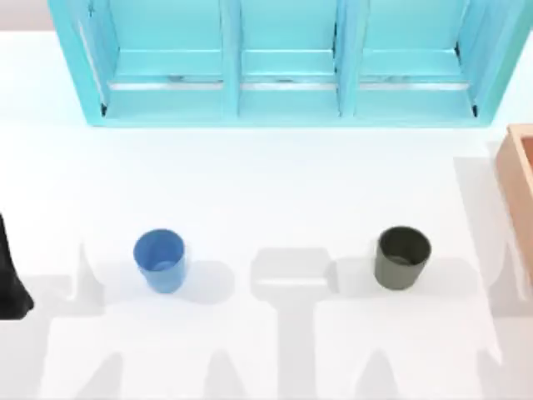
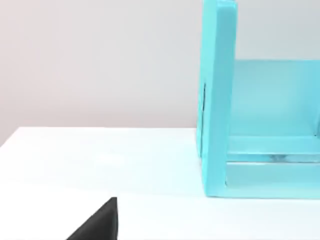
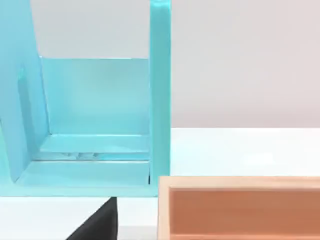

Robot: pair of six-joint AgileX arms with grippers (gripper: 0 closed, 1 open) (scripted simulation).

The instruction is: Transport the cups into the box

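Standing well apart on open white table (image 1: pixel 266 175): blue cup (image 1: pixel 160 260), olive-grey cup (image 1: pixel 402 257); turquoise shelf unit (image 1: pixel 283 92) walling off the far edge, box (image 1: pixel 518 179) crowding the right.

White worktop (image 1: pixel 266 183), plain, with grey shadows. Bright blue cup (image 1: pixel 160 259), solid colour. Dark olive-grey cup (image 1: pixel 402 257), solid colour. Shelf unit (image 1: pixel 283 62) turquoise, paler inside its compartments. Box (image 3: pixel 240 207) tan, light-brown walls, more orange inside. Black arm part (image 1: pixel 10 279) at left edge.

Top overhead; wrists low, perhaps level, sharing shelf (image 2: pixel 217 100).
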